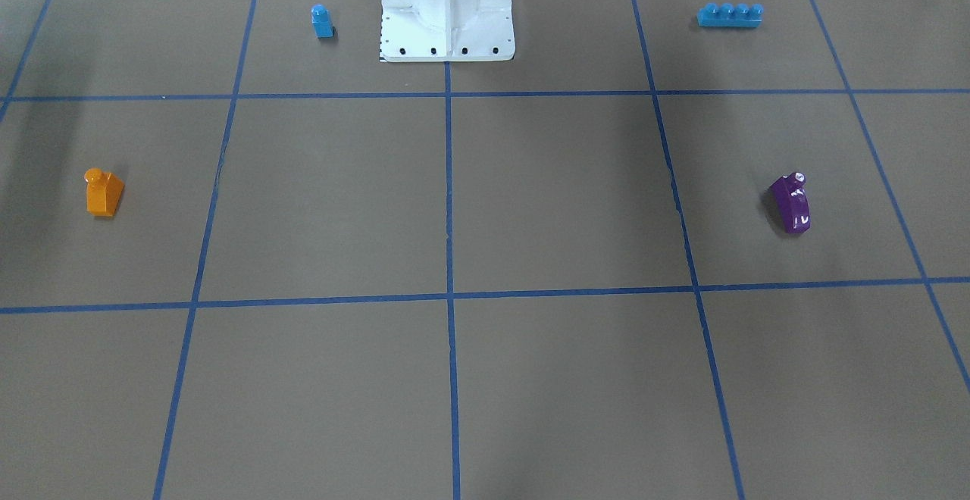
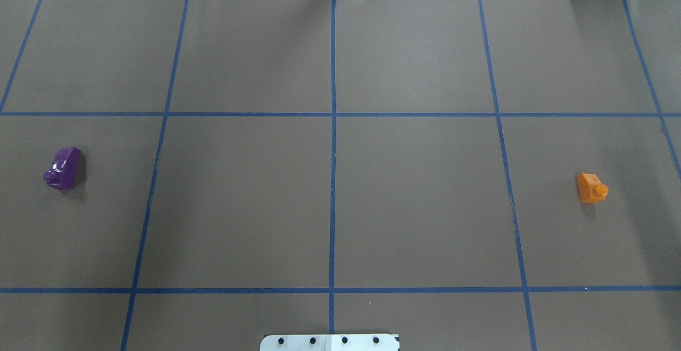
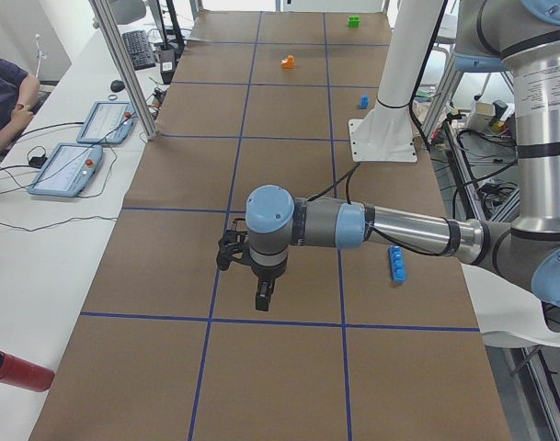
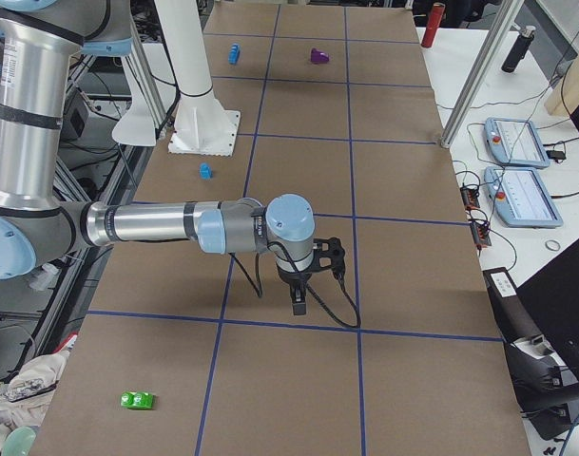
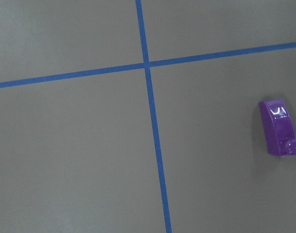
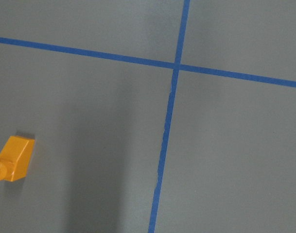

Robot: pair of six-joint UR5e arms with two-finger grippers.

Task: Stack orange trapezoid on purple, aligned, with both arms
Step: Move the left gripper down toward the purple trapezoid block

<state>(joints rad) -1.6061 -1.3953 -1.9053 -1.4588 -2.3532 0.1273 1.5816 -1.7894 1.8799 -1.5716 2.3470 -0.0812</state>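
The orange trapezoid (image 2: 591, 187) sits alone on the brown table at the far right of the overhead view; it also shows in the front view (image 1: 104, 193) and the right wrist view (image 6: 12, 158). The purple block (image 2: 64, 168) sits at the far left, and shows in the front view (image 1: 792, 203) and the left wrist view (image 5: 280, 128). The two blocks are far apart. My left gripper (image 3: 263, 296) and right gripper (image 4: 299, 302) show only in the side views, hanging above the table and pointing down. I cannot tell whether either is open.
A blue single-stud block (image 1: 322, 21) and a long blue four-stud brick (image 1: 730, 15) lie either side of the white pedestal (image 1: 447, 11). A green block (image 4: 137, 400) lies at the table's right end. Blue tape lines grid the table. A red cylinder (image 3: 17, 371) lies beside it.
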